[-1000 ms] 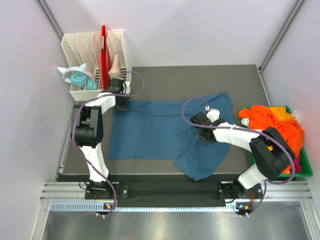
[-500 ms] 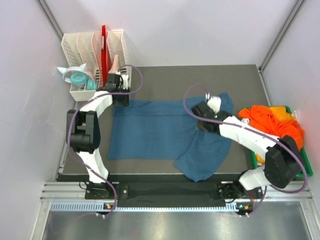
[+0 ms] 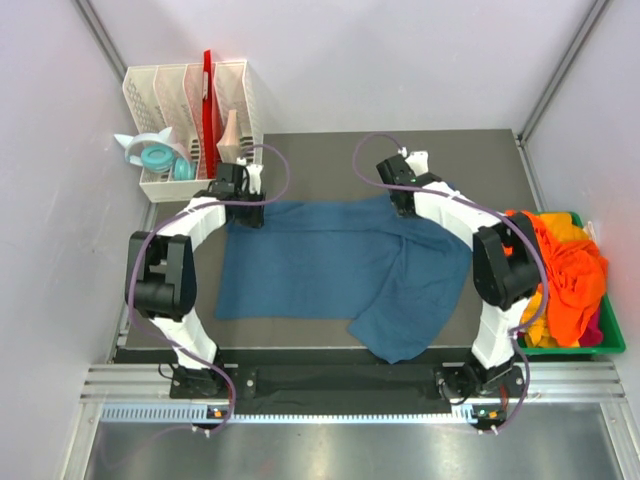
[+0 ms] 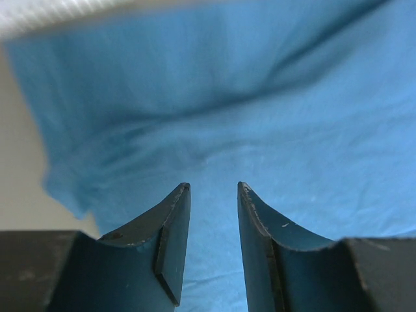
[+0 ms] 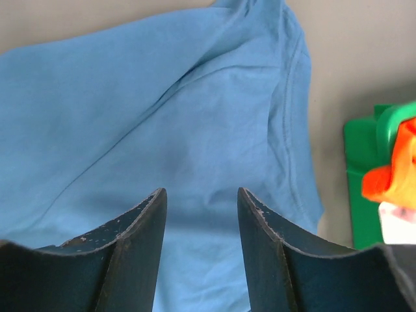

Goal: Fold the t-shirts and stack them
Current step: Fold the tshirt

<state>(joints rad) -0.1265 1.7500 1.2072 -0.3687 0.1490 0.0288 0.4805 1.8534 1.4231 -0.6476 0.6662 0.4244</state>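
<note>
Teal-blue cotton: one large t-shirt (image 3: 320, 265) lies spread at the centre of the dark worktop (image 3: 330, 160), not yet folded square. Its 3 o'clock portion is doubled over in a slanted flap that runs toward 5 o'clock and ends close to the near edge.

The left pincer (image 4: 213, 187) hovers over the shirt's 10 o'clock corner. Its jaws are parted with nothing between them and cloth below. The right pincer (image 5: 200, 192) hangs over the 1 o'clock corner beside the seamed edge, likewise parted and empty.

**Hazards (judged).**
- If the two pincers close at unequal depths, one may take a single layer and the other a bunch, and the fold would then skew.
- A pull toward 6 o'clock could push the slanted flap over the worktop's near edge, because that flap lies loose and unweighted.
- The doubled layers at 3 o'clock may drag together and carry the crease into the next fold.
- The right arm's elbow stands just beside the heaped bin, so a sweep could snag cloth there.

**Containers.**
- A green bin (image 3: 606, 346) at 3 o'clock holds the orange t-shirts (image 3: 565, 270), piled above its rim. Yellow and magenta fabric shows at the near side.
- A white slotted rack (image 3: 150, 90) at 10 o'clock holds a red upright item (image 3: 208, 100).
- Tape rolls (image 3: 155, 155) sit inside the rack's front.
</note>
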